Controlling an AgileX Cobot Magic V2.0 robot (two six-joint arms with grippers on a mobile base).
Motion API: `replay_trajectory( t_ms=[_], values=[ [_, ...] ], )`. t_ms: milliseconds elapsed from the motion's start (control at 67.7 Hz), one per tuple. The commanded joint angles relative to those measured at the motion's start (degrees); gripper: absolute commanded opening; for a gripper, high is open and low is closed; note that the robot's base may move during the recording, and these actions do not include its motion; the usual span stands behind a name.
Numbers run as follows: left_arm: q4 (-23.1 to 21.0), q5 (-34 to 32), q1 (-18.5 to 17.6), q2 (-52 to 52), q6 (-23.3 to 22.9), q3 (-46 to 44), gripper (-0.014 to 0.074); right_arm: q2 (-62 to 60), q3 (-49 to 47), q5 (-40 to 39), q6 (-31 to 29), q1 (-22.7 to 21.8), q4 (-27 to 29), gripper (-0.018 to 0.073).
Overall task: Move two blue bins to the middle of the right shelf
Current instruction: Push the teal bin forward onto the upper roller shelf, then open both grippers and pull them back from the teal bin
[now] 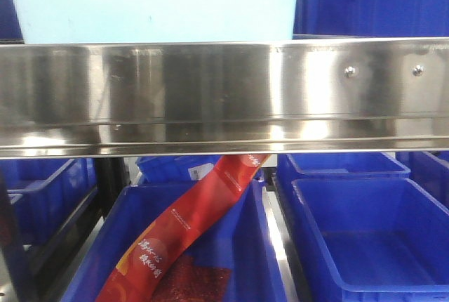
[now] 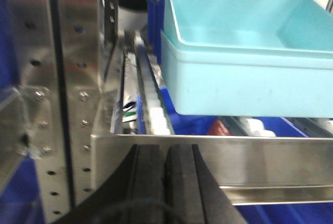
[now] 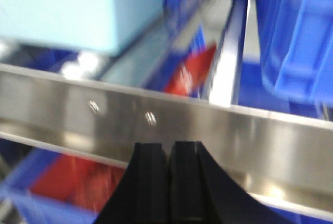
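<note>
Blue bin upright, long axis front-to-back | left gripper clenched | right gripper clenched

**What I cannot make out**

From the front view, the steel shelf rail crosses the whole frame and hides the lower part of the pale bin above it, and the upper end of the red package below it. That package's lower end runs off the bottom edge. The blue bin at lower right is cut by the right and bottom edges.

My right wrist view is smeared throughout: the red shape behind the rail is unreadable. My left tool and right tool are both cropped at the bottom edge.
</note>
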Motion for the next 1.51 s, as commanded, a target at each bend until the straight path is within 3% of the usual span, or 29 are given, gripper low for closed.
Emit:
replay_trajectory(
  t_ms=[0, 221, 1152, 1240, 1388, 1491],
  values=[
    [1.18, -0.43, 0.32, -0.41, 0.02, 0.02, -0.0111, -5.45, 0.53, -3.61, -0.24, -0.42, -0.72, -0.0162],
    [1.08, -0.18, 0.32, -0.41, 0.02, 0.14, -0.0111, -12.49, 0.53, -6.82, -0.24, -0.42, -0.72, -0.0162],
    [1.08, -0.52, 0.32, -0.41, 0.02, 0.61, -0.0111, -12.49, 0.53, -7.58, -0.24, -0.42, -0.72, -0.0162],
    [1.50, -4.30, 0.32, -0.41, 0.02, 3.46, -0.0111, -12.49, 0.53, -7.58, -0.24, -0.42, -0.72, -0.0162],
    [6.64, -19.95, 0.32, -0.41, 0.02, 12.16, -0.0111, -12.49, 0.53, -7.58, -0.24, -0.42, -0.72, -0.0162],
    [7.34, -29.44, 0.32, -0.41, 0.02, 19.35, -0.0111, -12.49, 0.53, -7.58, -0.24, -0.42, -0.72, -0.0162]
  ],
)
